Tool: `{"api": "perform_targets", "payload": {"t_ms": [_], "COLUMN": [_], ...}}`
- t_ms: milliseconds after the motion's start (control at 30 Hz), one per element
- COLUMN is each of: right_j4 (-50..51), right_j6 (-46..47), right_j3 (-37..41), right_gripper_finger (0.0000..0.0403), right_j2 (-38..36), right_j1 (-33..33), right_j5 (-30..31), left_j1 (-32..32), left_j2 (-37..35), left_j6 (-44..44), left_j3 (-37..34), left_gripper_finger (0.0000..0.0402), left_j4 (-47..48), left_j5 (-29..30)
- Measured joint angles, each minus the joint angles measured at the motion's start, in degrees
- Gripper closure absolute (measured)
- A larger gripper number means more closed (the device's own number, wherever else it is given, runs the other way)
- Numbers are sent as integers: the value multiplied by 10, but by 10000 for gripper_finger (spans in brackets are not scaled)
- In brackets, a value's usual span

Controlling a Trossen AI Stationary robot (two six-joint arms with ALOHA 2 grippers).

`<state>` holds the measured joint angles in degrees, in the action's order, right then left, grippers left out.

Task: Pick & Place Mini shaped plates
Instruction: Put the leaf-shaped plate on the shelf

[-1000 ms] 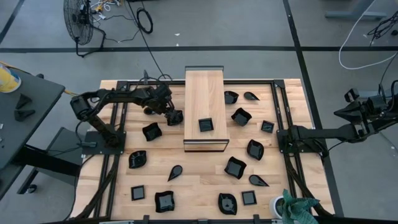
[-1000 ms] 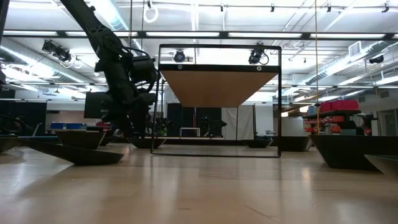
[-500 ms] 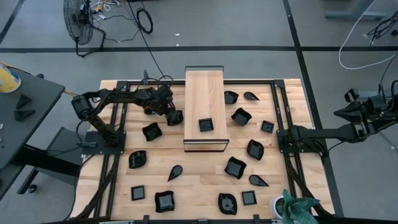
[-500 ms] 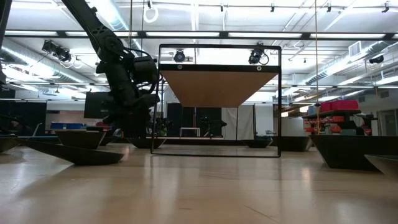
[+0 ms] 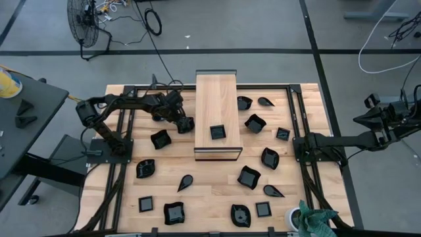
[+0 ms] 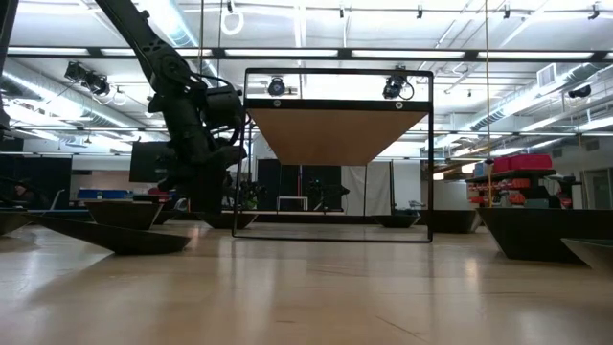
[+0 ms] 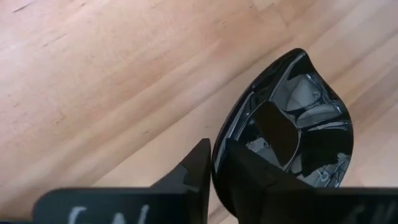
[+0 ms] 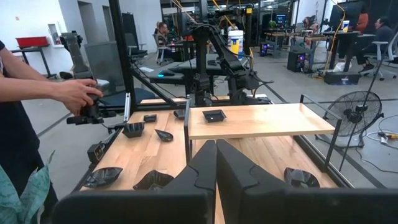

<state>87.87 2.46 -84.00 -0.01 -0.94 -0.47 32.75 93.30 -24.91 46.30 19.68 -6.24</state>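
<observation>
Wooden table (image 5: 217, 191), board (image 5: 216, 105) carrying one square plate (image 5: 218, 132), left fingers (image 7: 199, 171) pinching leaf-shaped plate (image 7: 292, 134), right fingers (image 8: 208, 165) closed.

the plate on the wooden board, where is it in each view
High view: the square plate lies on the wooden board, toward its near end.
Low view: not visible; only the board's underside shows.
Left wrist view: not in it; a different plate sits at the left pincer.
Right wrist view: on the board top, by the far arm.
Shared landmark: the wooden board.
</observation>
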Motion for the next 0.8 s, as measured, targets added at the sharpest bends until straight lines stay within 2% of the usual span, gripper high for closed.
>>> {"api": "perform_targets", "payload": {"t_ms": [267,800], "right_j4": [0,0], "right_j6": [0,0], "right_j3": [0,0], "right_gripper_finger": [392,392], "right_j2": [0,0], "right_j1": [0,0], "right_j5": [0,0], "left_j1": [-12,-43], "left_j2": [0,0], "left_j6": [0,-31], "left_j3": [0,1], "left_gripper_finger": [396,398], "left_j4": [-1,3], "left_j5": [0,-8]}}
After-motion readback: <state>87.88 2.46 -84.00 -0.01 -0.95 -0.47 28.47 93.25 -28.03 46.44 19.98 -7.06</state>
